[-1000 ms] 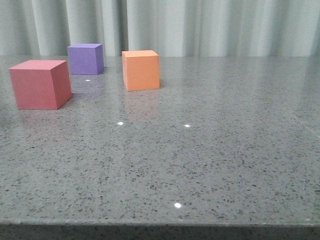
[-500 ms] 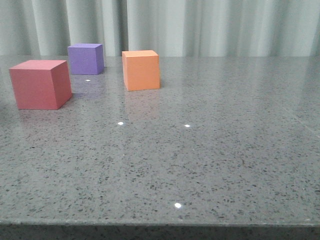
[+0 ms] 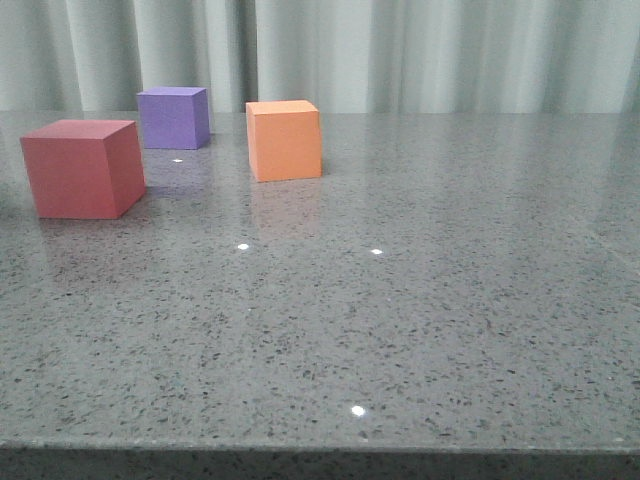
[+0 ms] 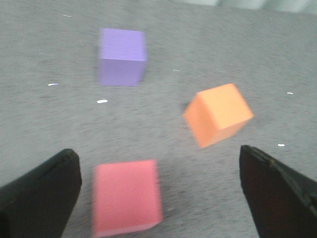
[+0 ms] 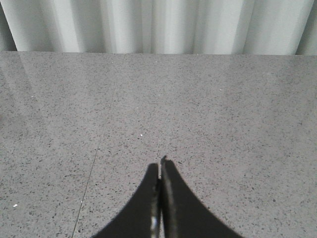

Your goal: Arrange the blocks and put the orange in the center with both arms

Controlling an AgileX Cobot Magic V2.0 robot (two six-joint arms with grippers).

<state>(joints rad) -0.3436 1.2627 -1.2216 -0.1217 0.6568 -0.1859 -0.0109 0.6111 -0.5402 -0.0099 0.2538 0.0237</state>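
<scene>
Three cubes stand on the grey speckled table [image 3: 420,330]. The red-pink cube [image 3: 83,168] is at the left, the purple cube [image 3: 174,117] behind it, the orange cube [image 3: 284,140] to their right. No gripper shows in the front view. In the left wrist view my left gripper [image 4: 157,158] is open above the table, with the red-pink cube [image 4: 127,197] between its fingers but untouched, the orange cube [image 4: 219,120] and the purple cube [image 4: 122,56] beyond. My right gripper [image 5: 161,166] is shut on nothing over bare table.
Pale curtains [image 3: 400,55] hang behind the table's far edge. The table's front edge [image 3: 320,448] runs along the bottom of the front view. A thin seam [image 5: 89,183] crosses the tabletop beside the right gripper.
The cubes stay where they were in the front view, apart from a slight shift of the whole picture to the right.
</scene>
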